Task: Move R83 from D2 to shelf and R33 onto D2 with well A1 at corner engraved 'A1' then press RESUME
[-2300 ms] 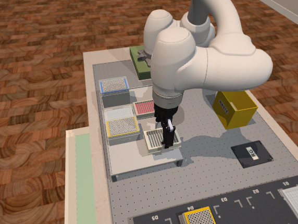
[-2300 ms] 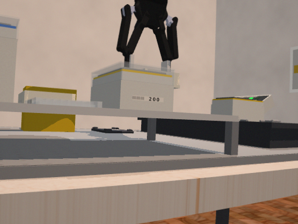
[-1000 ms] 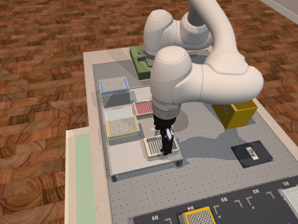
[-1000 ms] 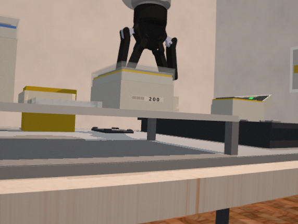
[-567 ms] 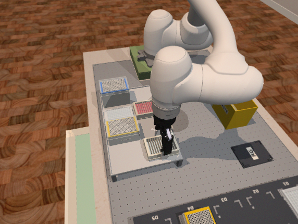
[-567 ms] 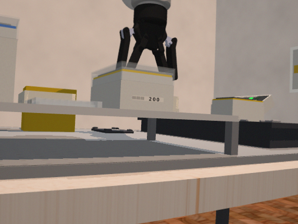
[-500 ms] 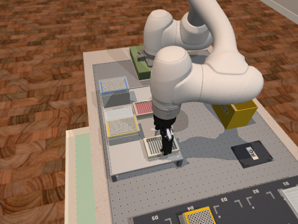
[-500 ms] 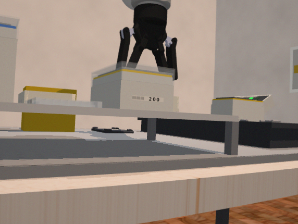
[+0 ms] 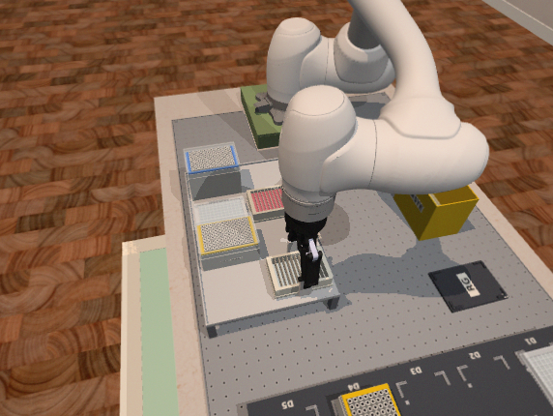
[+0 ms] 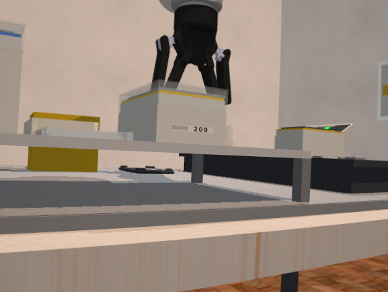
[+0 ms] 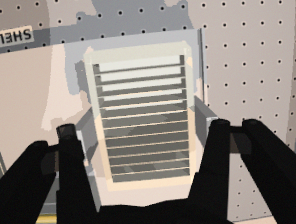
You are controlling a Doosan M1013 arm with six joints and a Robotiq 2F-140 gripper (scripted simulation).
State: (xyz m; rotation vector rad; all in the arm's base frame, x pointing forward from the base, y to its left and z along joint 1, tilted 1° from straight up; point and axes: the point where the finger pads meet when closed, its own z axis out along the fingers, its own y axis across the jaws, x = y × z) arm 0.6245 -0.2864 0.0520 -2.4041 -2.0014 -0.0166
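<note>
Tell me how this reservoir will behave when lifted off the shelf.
Probably stiff: the reservoir looks like a moulded box with ribbed troughs. The troughs are open, so any liquid could slosh out if it is tilted. The gripper clamps its long sides roughly mid-length, so it should hang fairly level.
</note>
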